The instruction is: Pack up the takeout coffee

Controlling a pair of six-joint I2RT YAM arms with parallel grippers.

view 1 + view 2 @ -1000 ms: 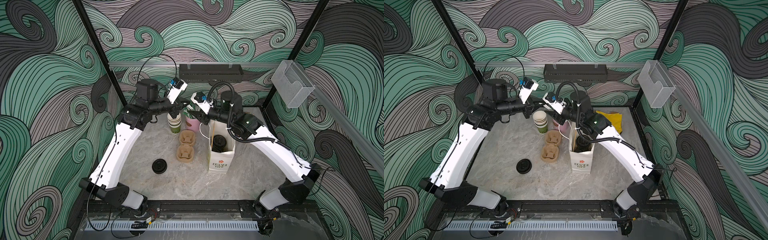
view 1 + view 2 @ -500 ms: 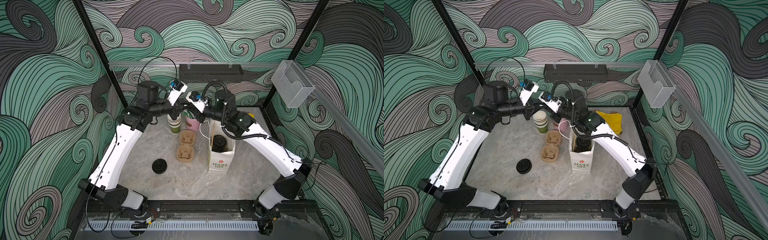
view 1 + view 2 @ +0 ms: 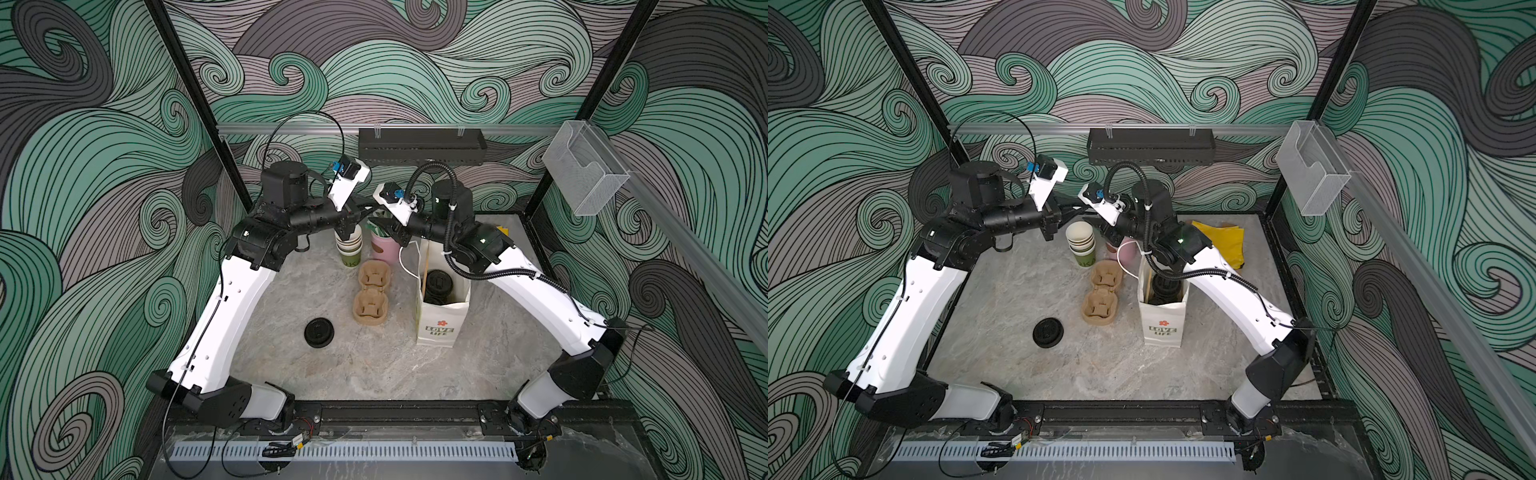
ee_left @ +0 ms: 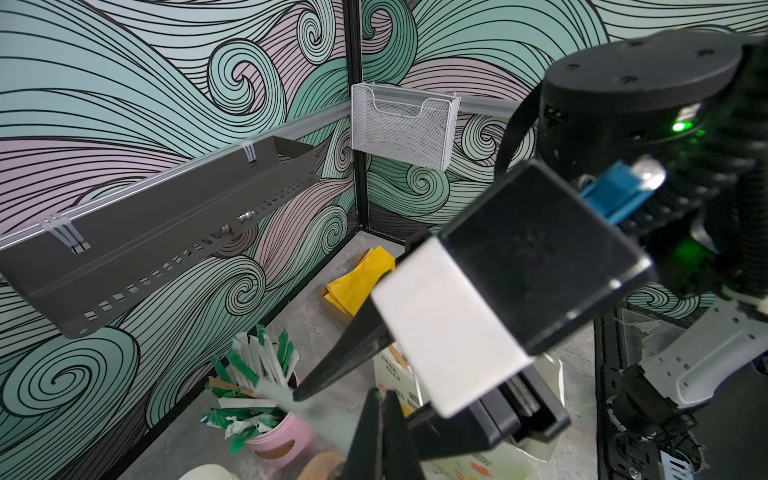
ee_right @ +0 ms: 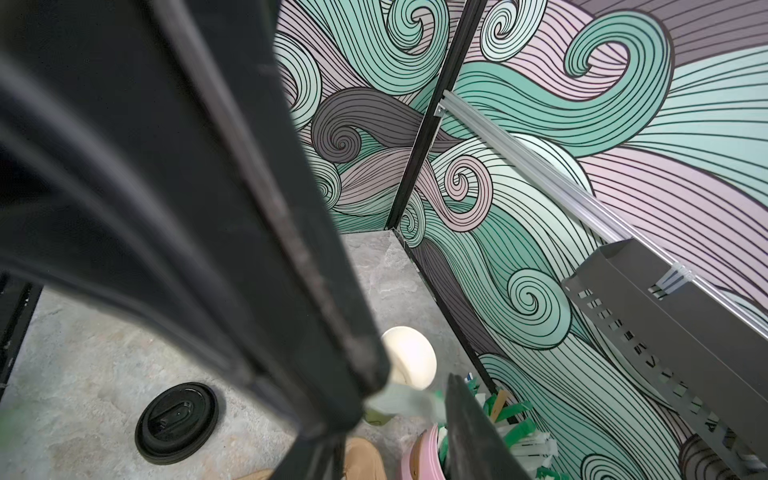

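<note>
Left arm point(image 3: 232, 299), right arm point(image 3: 540, 291): glossy white link shells, black joint housings, black cylindrical motor caps, small screw holes along shells. Wrist cameras point(image 3: 349, 174): white brackets, black bodies, blue connectors. Right arm: ribbed black conduit point(image 3: 498, 274) zip-tied to white shell, green indicator light point(image 3: 1179, 240). Left arm: thin black cable point(image 3: 311, 112) arching above motor cap, second cable along shell. Fingers point(image 4: 345, 353): matte black, tapered.

You have one legible print before you: "LOVE LIFE" in dark green capitals, under a small red flower mark, on the front face of the white paper bag point(image 3: 441, 326) point(image 3: 1163, 328). Left of the bag, the olive-green cup stack point(image 3: 349, 253) point(image 3: 1083, 251) carries dark lettering, too cut off to read.
</note>
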